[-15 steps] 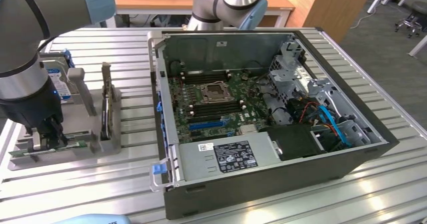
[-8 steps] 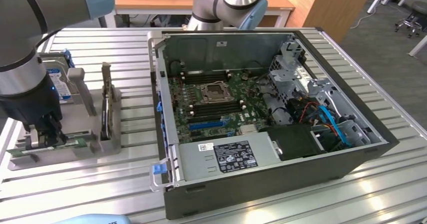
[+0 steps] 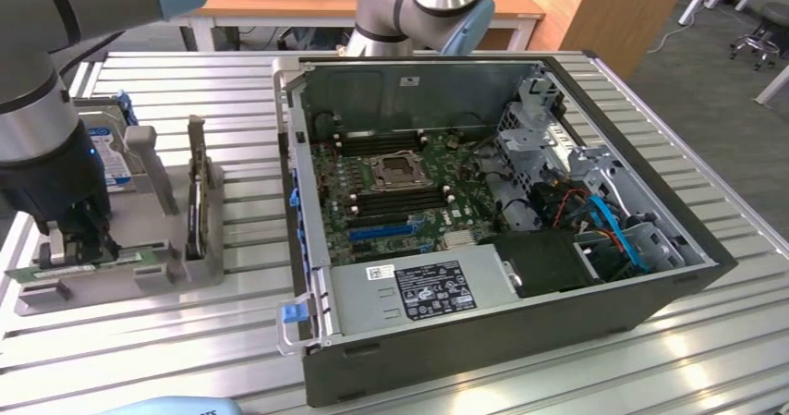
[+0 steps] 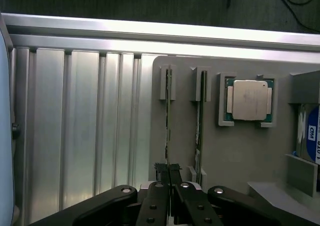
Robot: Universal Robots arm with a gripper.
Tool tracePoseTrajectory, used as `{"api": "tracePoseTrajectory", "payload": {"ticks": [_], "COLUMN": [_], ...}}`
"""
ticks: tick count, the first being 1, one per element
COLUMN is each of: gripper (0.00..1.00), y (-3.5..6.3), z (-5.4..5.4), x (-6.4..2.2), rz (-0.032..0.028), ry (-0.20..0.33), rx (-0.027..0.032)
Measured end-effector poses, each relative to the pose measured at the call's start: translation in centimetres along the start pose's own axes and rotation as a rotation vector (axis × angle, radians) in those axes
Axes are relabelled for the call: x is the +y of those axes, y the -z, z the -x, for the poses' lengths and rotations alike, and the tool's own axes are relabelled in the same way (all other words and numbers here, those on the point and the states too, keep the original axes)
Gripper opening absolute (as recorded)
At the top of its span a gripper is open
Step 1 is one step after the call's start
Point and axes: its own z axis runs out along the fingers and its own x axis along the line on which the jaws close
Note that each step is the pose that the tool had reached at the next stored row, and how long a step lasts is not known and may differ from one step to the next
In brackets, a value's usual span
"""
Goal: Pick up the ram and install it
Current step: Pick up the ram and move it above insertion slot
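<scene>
The ram (image 3: 129, 259) is a thin green stick held on edge just above its slot of the grey holder (image 3: 198, 269) at the exterior view's left. My gripper (image 3: 77, 249) reaches straight down onto it from above. In the wrist view the ram (image 4: 168, 116) runs away from me edge-on, its far end raised above the holder's bracket. There my gripper (image 4: 170, 175) is shut on the stick's near part, with one dark fingertip on each side. A second, similar stick (image 4: 202, 106) stands in the neighbouring slot (image 3: 198, 189).
An open computer case (image 3: 309, 332) lies on the slatted aluminium table, its motherboard (image 3: 394, 202) with socket (image 3: 401, 170) and memory slots (image 3: 370, 142) exposed. On the holder (image 4: 240, 151) also sit a square silver processor chip (image 4: 248, 100) and a hard drive (image 4: 311, 136).
</scene>
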Motion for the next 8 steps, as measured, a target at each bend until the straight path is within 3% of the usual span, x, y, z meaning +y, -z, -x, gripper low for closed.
{"api": "tracePoseTrajectory", "payload": {"ticks": [8], "gripper": [0.12], "y": [1.97], "z": [0.0], "x": [-0.05], "rz": [0.0001], "ry": [0.000], "rx": [0.0000]}}
